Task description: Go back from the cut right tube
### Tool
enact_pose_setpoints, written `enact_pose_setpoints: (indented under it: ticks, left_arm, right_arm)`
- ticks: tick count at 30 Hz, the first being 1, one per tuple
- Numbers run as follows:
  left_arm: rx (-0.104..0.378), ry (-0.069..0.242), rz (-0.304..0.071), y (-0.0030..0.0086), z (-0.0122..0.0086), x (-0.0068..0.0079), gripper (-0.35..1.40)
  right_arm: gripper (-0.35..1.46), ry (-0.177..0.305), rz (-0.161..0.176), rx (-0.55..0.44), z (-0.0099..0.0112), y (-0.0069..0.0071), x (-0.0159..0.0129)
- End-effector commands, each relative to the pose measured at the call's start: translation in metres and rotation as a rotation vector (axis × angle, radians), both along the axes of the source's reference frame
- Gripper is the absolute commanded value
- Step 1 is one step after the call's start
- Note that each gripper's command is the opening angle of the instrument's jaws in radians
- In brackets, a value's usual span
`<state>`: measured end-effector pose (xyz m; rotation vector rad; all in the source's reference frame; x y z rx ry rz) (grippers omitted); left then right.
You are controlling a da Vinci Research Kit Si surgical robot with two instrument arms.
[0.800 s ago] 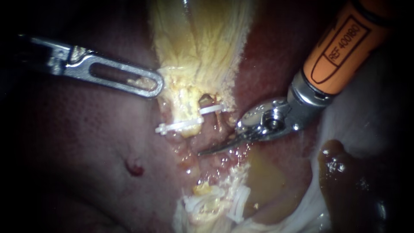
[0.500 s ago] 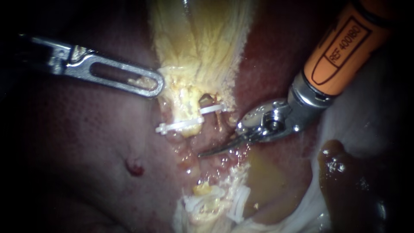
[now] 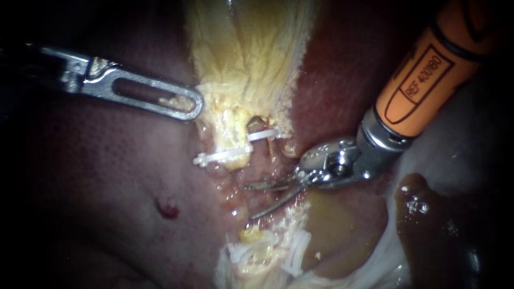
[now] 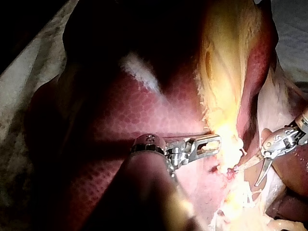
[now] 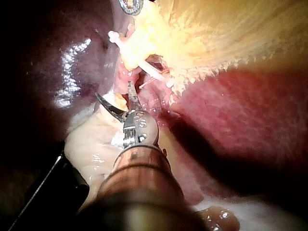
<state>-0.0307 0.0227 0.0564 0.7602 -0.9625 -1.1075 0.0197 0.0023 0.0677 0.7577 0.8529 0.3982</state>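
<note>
Cut right tube (image 3: pixel 269 150) shows as a short stub hanging below the upper of two white plastic clips (image 3: pixel 262 135), with open raw tissue between it and the clipped stump lower down. My right instrument (image 3: pixel 250 201), two thin curved steel blades on an orange-sleeved shaft, has its blades spread apart inside that gap, holding nothing. The upper blade lies just under the stub, and the lower blade points toward the lower cluster of white clips (image 3: pixel 292 254). In the right wrist view both tips are bare and the clipped stub is just ahead of them.

My left instrument (image 3: pixel 184 104), a slotted flat steel grasper, is clamped on the edge of the yellow fibrous tissue (image 3: pixel 241 59) above the clips and holds it to the side over the dark red liver (image 3: pixel 107 176). A yellow-brown pool of fluid (image 3: pixel 326 219) sits beneath the right instrument's wrist.

The withdrawal looks barely begun, with the blades deep in the cut. The next move probably calls for bringing the blades together, then drawing the shaft back along its own line toward the upper right, keeping the tips off the clips.
</note>
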Motion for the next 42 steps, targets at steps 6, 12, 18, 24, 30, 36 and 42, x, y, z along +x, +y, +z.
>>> enact_pose_setpoints:
  ticks: [6,12,18,24,30,36,42]
  left_arm:
    - [0.0,-0.001,0.001,0.0,0.0,0.0002,-0.35]
    - [0.0,-0.001,0.001,0.0,0.0,0.0002,-0.35]
    - [0.0,-0.001,0.001,0.0001,0.0002,0.0002,-0.35]
    - [-0.009,0.005,-0.005,-0.0005,0.0016,-0.0006,-0.35]
    - [-0.011,0.006,0.035,-0.0025,0.0053,-0.0032,-0.35]
    - [-0.018,0.003,0.057,-0.0039,0.008,-0.0054,-0.35]
    - [-0.047,0.001,0.074,-0.0036,0.0093,-0.0054,-0.35]
  right_arm:
    - [1.45,-0.055,0.022,-0.279,-0.0031,0.0004,-0.0037]
    - [1.45,-0.094,0.033,-0.395,-0.0057,0.0022,-0.0073]
    - [1.45,-0.132,0.033,-0.444,-0.0069,0.0038,-0.0093]
    - [1.45,-0.134,0.028,-0.44,-0.007,0.0039,-0.0095]
    - [1.45,-0.131,0.023,-0.443,-0.007,0.0039,-0.0096]
    - [1.45,-0.13,0.023,-0.443,-0.007,0.0039,-0.0097]
    - [1.45,-0.129,0.022,-0.441,-0.007,0.0039,-0.0097]
